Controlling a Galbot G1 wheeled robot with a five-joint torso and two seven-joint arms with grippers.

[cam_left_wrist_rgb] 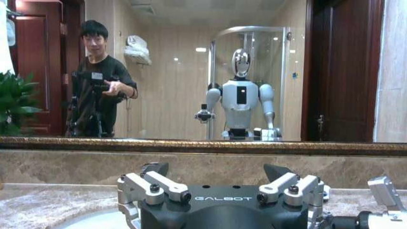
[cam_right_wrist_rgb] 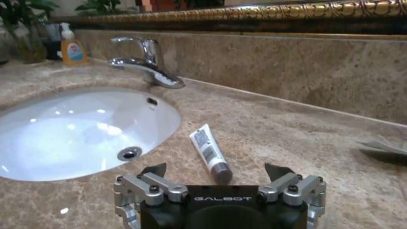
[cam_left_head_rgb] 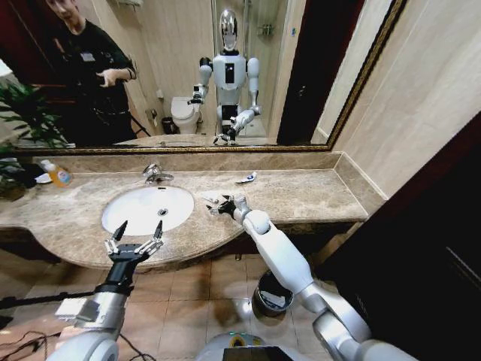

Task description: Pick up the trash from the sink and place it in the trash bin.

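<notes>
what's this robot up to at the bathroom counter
The robot is clearing small toiletry trash from around the sink. Its right gripper is out over the marble counter just right of the basin, fingers open, with a white tube lying on the counter just ahead of it. The left gripper hovers open at the sink's front edge, holding nothing. The trash bin sits on the floor below the counter.
</notes>
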